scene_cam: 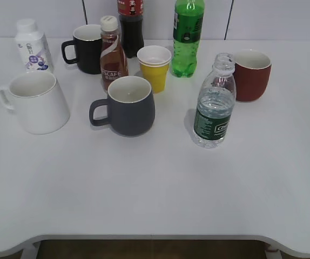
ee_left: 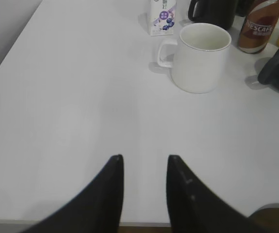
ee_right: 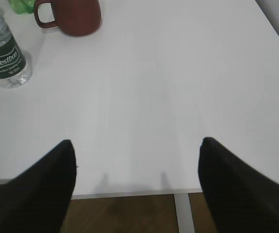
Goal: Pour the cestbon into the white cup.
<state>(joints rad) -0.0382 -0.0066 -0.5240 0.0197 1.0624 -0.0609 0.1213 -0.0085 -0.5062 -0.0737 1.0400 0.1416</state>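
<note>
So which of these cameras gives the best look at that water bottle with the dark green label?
The exterior view: the cestbon stands whole, uncapped, upright. The right wrist view shows only its lower part in the corner, though the label reads clearly. The left wrist view misses it.

bare table front [scene_cam: 155,199], cestbon [scene_cam: 214,108] unobstructed, red mug [scene_cam: 251,74] behind

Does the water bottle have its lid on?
No, the water bottle has an open neck with no cap on top.
</note>
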